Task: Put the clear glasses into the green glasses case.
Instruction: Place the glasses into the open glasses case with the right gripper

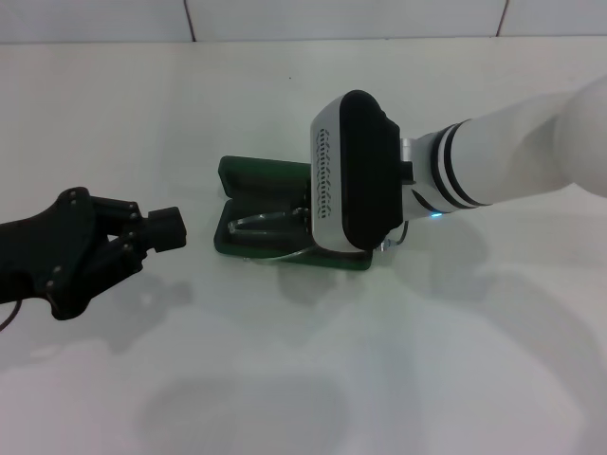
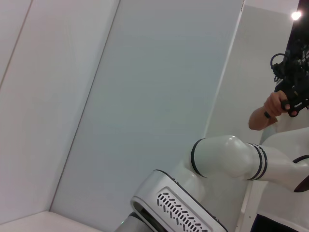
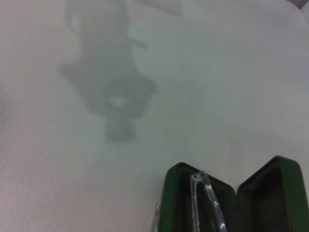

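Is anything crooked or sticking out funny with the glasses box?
Yes. The clear glasses lie in the open green glasses case, but one thin arm pokes over its front edge onto the table. The right gripper holds them.

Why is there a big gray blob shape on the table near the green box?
Right wrist view: the gray blob is a soft, blurry shadow on the table beyond the green glasses case. Head view: fainter shadows lie under the left end effector and the right arm.

green glasses case (image 1: 248, 180): 1 | clear glasses (image 1: 258, 222): 1, apparently, partly hidden | arms: 2
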